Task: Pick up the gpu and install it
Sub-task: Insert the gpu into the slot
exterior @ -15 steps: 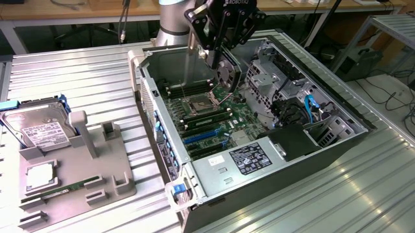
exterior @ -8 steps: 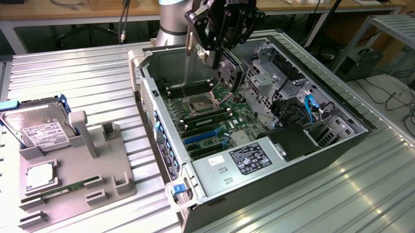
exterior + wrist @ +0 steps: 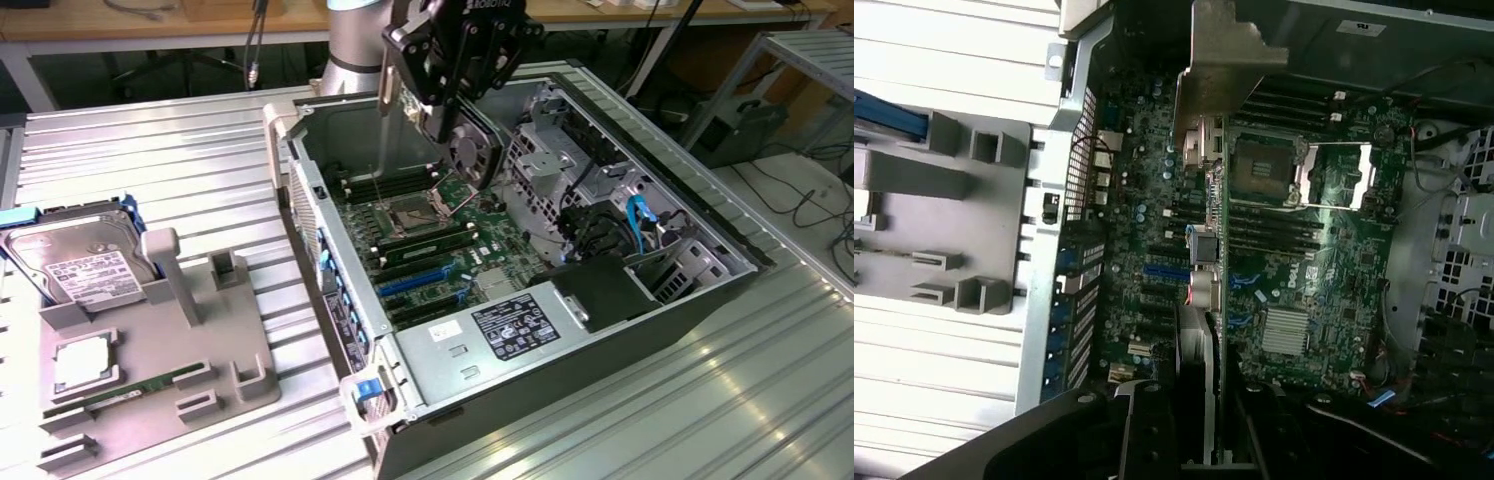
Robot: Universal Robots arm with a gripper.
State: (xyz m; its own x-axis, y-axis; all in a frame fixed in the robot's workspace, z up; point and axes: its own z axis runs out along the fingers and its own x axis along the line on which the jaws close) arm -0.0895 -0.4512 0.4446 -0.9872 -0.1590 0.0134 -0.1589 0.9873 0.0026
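Claw (image 3: 447,118), housing lettered ROBOTIQ: clamped on the gpu (image 3: 475,152), which hangs above the open computer case (image 3: 641,365). Case holds the motherboard (image 3: 441,240) and a power supply (image 3: 514,325), label unreadable. Grey tray (image 3: 200,360) on the bench (image 3: 747,400) holds a hard drive (image 3: 83,262) and a RAM stick (image 3: 127,390).

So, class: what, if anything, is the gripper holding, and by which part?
The gpu, clamped at its upper edge by the gripper, hanging over the open case.

Hard drive (image 3: 80,265) on grey tray (image 3: 160,350), beside open PC case (image 3: 667,330)
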